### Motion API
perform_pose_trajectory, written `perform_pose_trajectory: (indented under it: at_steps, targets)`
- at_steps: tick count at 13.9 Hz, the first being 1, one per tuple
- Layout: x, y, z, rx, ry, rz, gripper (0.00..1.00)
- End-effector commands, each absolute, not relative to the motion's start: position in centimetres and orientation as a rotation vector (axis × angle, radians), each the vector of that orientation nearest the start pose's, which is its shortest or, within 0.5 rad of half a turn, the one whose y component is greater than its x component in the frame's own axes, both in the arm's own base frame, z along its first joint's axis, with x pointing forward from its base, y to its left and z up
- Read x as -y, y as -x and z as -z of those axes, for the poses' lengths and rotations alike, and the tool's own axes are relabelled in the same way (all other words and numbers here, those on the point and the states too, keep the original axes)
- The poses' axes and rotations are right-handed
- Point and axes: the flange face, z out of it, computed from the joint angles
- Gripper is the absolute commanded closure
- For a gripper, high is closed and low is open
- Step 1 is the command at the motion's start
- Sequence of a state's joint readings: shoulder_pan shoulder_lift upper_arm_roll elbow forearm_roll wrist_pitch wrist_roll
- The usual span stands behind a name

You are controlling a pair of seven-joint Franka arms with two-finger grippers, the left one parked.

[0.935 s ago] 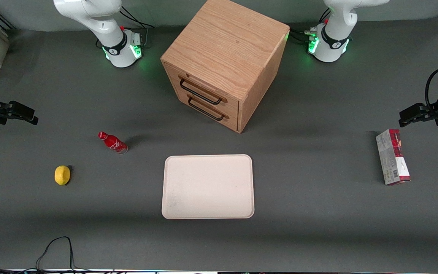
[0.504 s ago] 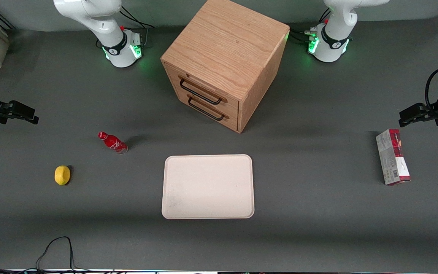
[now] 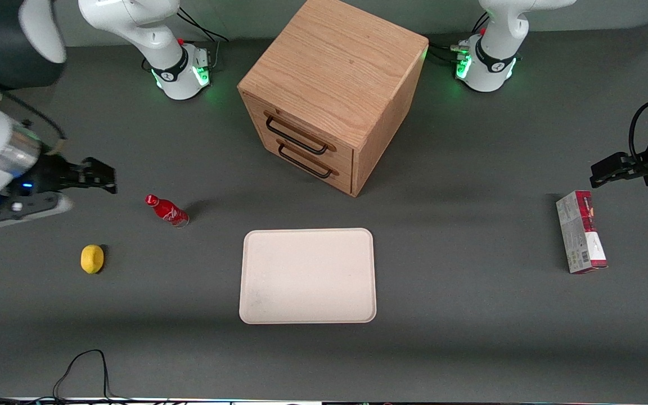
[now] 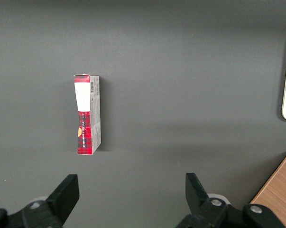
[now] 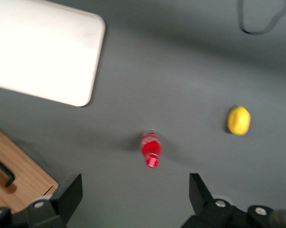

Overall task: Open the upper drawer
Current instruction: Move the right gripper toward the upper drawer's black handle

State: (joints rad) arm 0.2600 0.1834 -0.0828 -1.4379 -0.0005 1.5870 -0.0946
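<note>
- Front view: the gripper (image 3: pixel 104 175) of the working arm hangs above the table at the working arm's end, near a small red bottle (image 3: pixel 166 210) and well apart from the oak cabinet (image 3: pixel 332 90). Its two fingers stand apart and hold nothing.
- Front view: the upper drawer (image 3: pixel 301 133) is the higher of the two drawer fronts of the cabinet, and it looks fully closed, flush with the lower drawer (image 3: pixel 308 161) under it. Its black handle (image 3: pixel 296 136) is free and nothing touches it. The cabinet stands with one corner turned toward the camera, so the drawer fronts face partly toward the working arm's end.
- Front view: a white tray (image 3: pixel 307 275) lies in front of the cabinet, nearer to the camera, and a lemon (image 3: pixel 92 259) lies near the bottle.
- Right wrist view: the bottle (image 5: pixel 151 148), the lemon (image 5: pixel 239 120) and a corner of the tray (image 5: pixel 81 57) lie below the open fingers (image 5: pixel 69 194). An edge of the cabinet (image 5: pixel 19 166) with the end of a black handle shows too.
- Left wrist view: a red box (image 4: pixel 87 114) on the table, an edge of the tray and a corner of the cabinet; it adds nothing for the drawer.
- Judgement: the step in hand is the approach, and no grasp is made yet. The next move calls for bringing the gripper to the higher handle, not its twin below, setting the fingers around the wire, closing them, and then pulling straight out along the direction the drawer slides.
</note>
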Motion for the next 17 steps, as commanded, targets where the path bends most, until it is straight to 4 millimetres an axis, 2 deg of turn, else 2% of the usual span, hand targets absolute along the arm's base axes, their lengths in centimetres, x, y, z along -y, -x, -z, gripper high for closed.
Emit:
perform_pose_trajectory:
  at_steps: [1, 4, 7, 10, 14, 15, 17]
  targets:
    - [-17.6, -60.1, -57.8, 0.633, 3.093, -0.069, 0.00]
    - [-24.4, -58.3, -56.3, 0.760, 2.974, -0.106, 0.00]
    - [-31.2, -55.6, -54.8, 0.943, 2.921, -0.145, 0.00]
    - [-36.9, -52.5, -53.7, 1.228, 2.827, -0.152, 0.00]
    - [-40.9, -49.4, -52.7, 1.343, 2.782, -0.164, 0.00]
    - [-41.5, -48.6, -52.5, 1.363, 2.770, -0.154, 0.00]
    - [-41.3, -48.0, -51.7, 1.384, 2.743, -0.131, 0.00]
